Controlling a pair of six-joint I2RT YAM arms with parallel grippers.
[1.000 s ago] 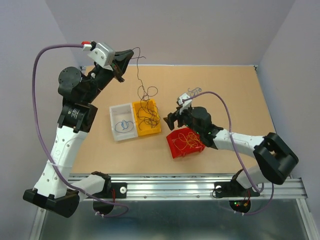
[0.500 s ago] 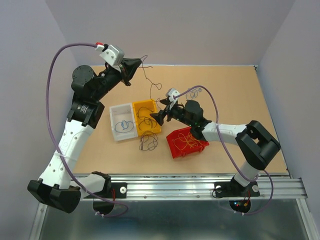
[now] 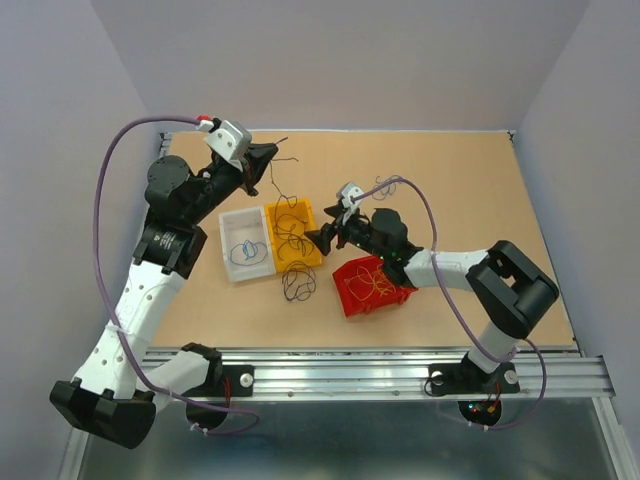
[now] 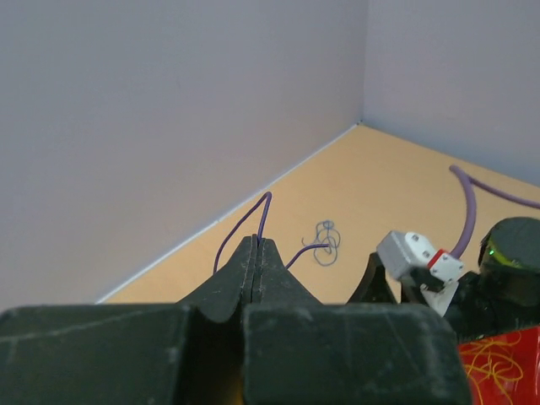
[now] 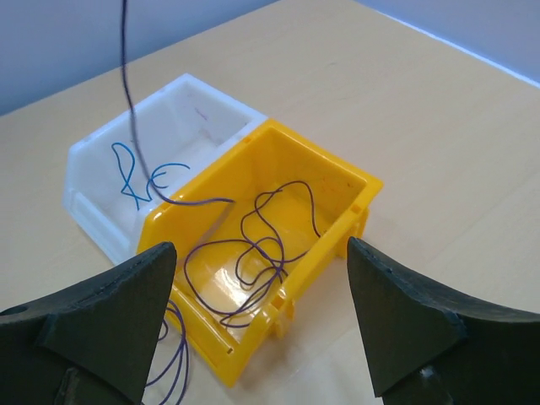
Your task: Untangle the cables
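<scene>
Tan table [image 3: 470, 200] beneath everything. Left arm [image 3: 140, 290] raised toward the far left corner. Right arm [image 3: 455, 268] stretched low toward the middle, covering the right rim of the red bin [image 3: 350, 300]. Left of that bin and a little apart, yellow bin [image 5: 325, 156] and white bin [image 3: 247, 274], walls touching.

Left gripper [image 4: 256, 245] clamped on a dark cable [image 5: 125, 51]; fingers pressed flat together in the wrist view, with the strand's short end arching out just above them. From there the strand runs down over the yellow bin's rim, too thin to trace fully from overhead.

Right gripper [image 3: 318, 238] spread wide, grasping nothing, poised just beside the yellow bin.

Inside the yellow bin, more dark loops, hard to tell apart. Just in front of it on the table, a spilled coil [image 3: 298, 283], cut off at the right wrist view's lower edge. In the white bin, a blue cable [image 5: 139, 177]. In the red bin, yellow-orange cables [image 3: 378, 280], too fine to count. Near the far wall, a small greyish curl [image 4: 325, 240], its colour unclear.
</scene>
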